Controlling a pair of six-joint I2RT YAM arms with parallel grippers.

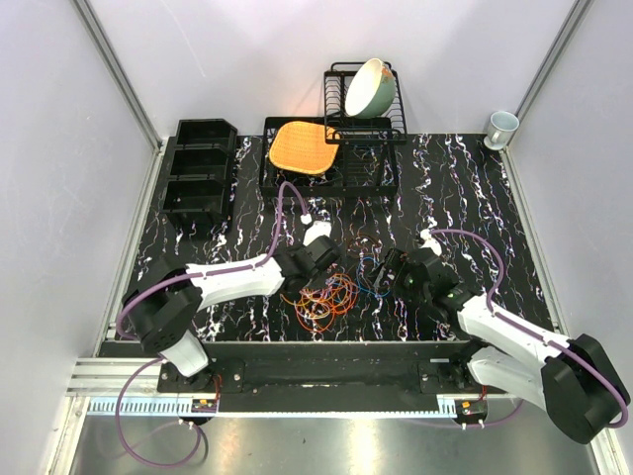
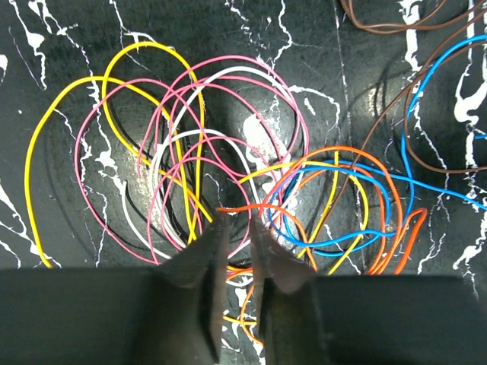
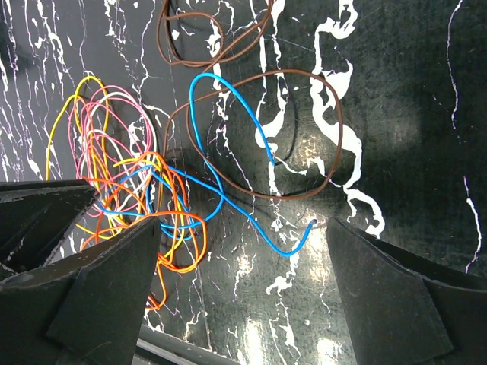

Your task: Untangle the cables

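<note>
The cables lie as a tangle (image 1: 321, 294) of yellow, pink, white, orange and blue wires on the black marbled table, between the two arms. In the left wrist view the tangle (image 2: 228, 152) fills the frame. My left gripper (image 2: 236, 220) hovers over it with its jaws a narrow gap apart, and an orange wire (image 2: 251, 207) crosses just past the tips. My right gripper (image 3: 243, 281) is wide open and empty. A blue wire (image 3: 228, 190) and a brown loop (image 3: 335, 144) trail from the tangle, and the blue wire's free end lies between the right fingers.
A black dish rack (image 1: 391, 124) with a cream bowl (image 1: 371, 86) stands at the back. An orange woven mat (image 1: 302, 145) lies on a black tray beside it. Black bins (image 1: 201, 163) are at the back left, and a mug (image 1: 501, 129) at the back right.
</note>
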